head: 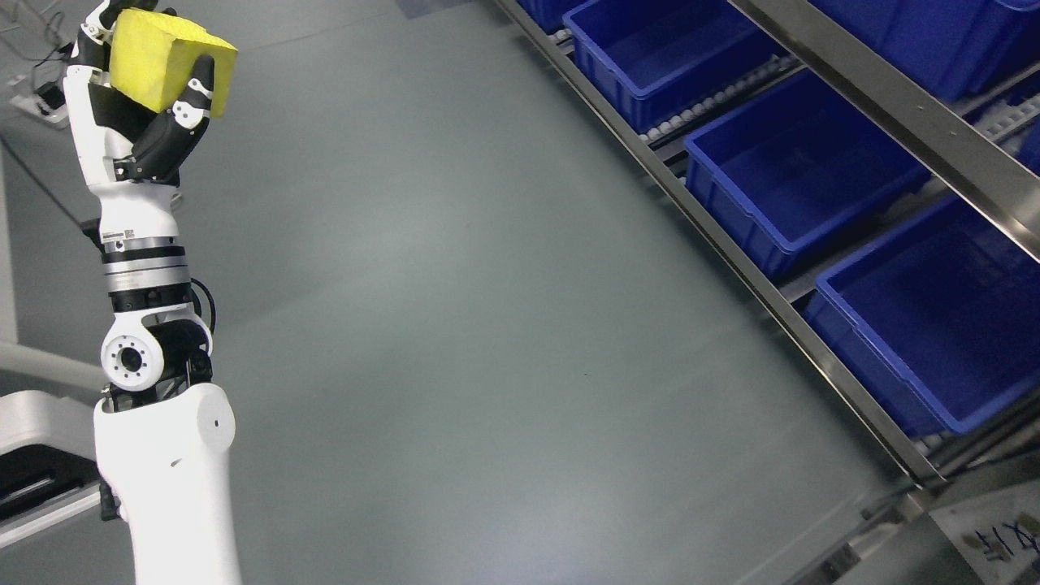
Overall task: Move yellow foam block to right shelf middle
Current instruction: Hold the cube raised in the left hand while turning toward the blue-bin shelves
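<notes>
Bins [800,175] far from block [158,57] in left hand [142,114].

We see even, fairly bright light, a soft pale sheen on the grey floor [455,325], and mild glare along the steel shelf rail [894,106]; focus stays sharp throughout.

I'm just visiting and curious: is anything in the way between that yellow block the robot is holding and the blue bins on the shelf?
Nothing visible. The left robot hand grips the yellow foam block at upper left; only bare grey floor lies between it and the shelf with its blue bins on the right.
</notes>
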